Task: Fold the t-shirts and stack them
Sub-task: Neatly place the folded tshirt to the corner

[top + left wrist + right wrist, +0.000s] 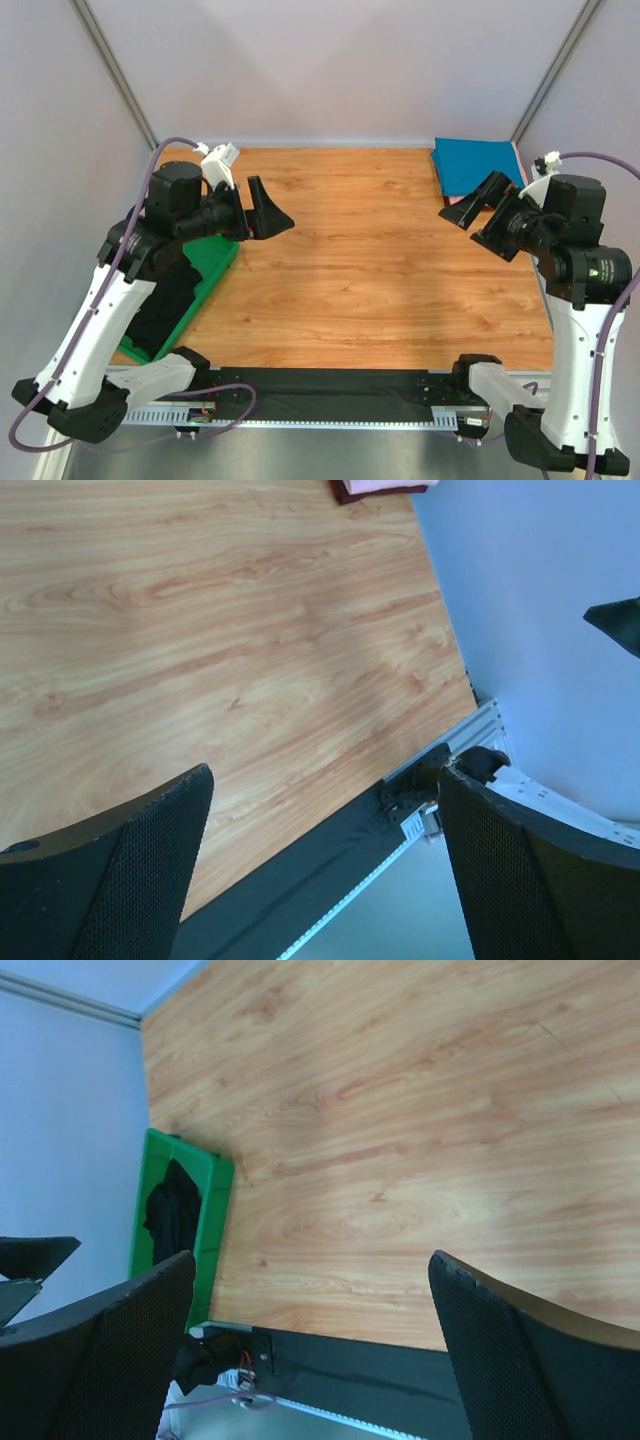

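Note:
A teal-blue t-shirt [474, 163] lies folded flat in the table's far right corner. It rests on the salmon-pink t-shirt [453, 199], of which only a corner and an edge peek out. The left wrist view catches that pink cloth [385, 486] at its top edge. My right gripper [485, 215] hangs open just in front of the stack, nothing between its fingers [100, 1360]. On the left side, my left gripper [268, 212] hovers open and empty above the table, its fingers [120, 880] wide apart.
A green bin [215, 270] stands at the left edge with dark black cloth [165, 300] in it; the right wrist view also shows the green bin [218, 1185]. A black strip [330, 385] runs along the near edge. Grey walls close in the back and sides.

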{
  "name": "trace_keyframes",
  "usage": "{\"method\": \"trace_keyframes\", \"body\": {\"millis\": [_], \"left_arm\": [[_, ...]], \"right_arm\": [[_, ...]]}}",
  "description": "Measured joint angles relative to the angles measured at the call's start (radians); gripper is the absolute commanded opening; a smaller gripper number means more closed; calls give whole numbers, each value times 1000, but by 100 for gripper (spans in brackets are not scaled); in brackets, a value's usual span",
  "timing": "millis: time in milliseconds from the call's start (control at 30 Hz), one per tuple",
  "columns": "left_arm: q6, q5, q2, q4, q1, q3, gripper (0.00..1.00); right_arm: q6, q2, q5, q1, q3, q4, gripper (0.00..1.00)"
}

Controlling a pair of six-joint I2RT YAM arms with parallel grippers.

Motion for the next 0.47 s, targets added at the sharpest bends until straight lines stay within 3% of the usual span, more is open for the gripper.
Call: {"method": "trace_keyframes", "body": {"millis": [200, 467], "left_arm": [[-34, -4, -87, 10, 0, -137, 99], [-48, 3, -91, 32, 0, -144, 99]], "right_arm": [[-17, -6, 24, 0, -81, -68, 100], [-19, -16, 34, 0, -106, -71, 100]]}}
